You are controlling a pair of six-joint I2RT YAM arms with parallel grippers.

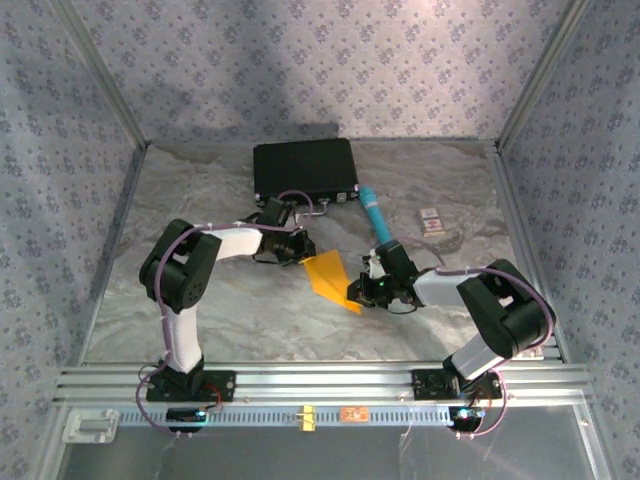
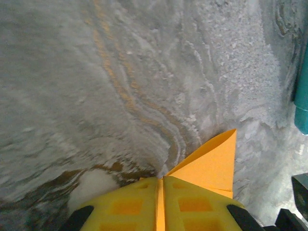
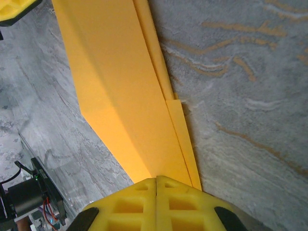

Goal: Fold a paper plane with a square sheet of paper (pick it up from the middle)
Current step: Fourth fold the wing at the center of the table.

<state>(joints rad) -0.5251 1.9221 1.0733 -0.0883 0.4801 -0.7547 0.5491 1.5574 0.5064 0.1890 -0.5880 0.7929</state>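
Observation:
The orange-yellow sheet of paper lies mid-table, folded into a long pointed wedge with layered edges. My left gripper is at its far upper corner. In the left wrist view this gripper is slightly open around the paper, a thin edge of it showing between the yellow fingers and a folded flap sticking out to the right. My right gripper is at the wedge's near narrow tip. In the right wrist view its fingers are shut tight against that end of the paper, with no paper showing in the seam.
A black case sits at the back of the marble-patterned table. A teal tube lies just right of the paper, close behind the right gripper, and its side shows in the left wrist view. A small white card lies further right.

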